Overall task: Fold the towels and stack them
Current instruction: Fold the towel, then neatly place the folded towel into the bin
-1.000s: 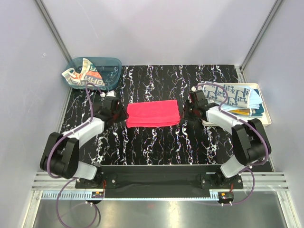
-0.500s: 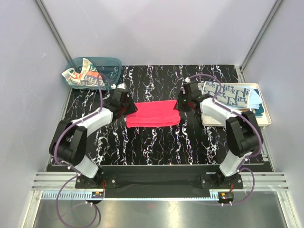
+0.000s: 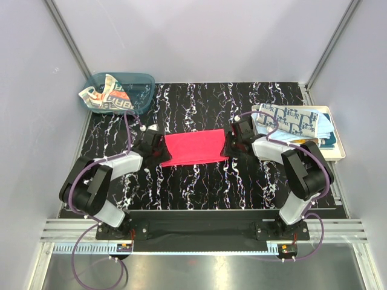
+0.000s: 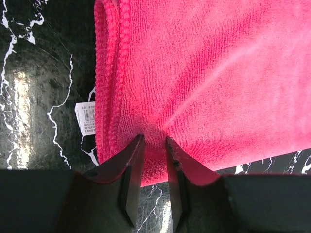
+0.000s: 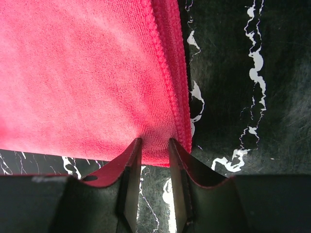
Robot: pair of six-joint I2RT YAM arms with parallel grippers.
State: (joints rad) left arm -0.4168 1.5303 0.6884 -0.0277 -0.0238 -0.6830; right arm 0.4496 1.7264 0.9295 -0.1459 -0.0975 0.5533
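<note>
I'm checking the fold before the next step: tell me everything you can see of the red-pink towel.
The red-pink towel is plain, terry-like cloth with a stitched hem. It is folded into layers and spread as a rough rectangle in the middle of the black marbled table. A small white label pokes out at its left edge. The left pincer pinches it near one front corner, the right pincer's tips rest on it near the other, and the cloth puckers at the left one.

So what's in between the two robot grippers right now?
The red-pink towel lies between the left gripper and the right gripper, each with its fingertips at one end of it. The top view shows it.
</note>
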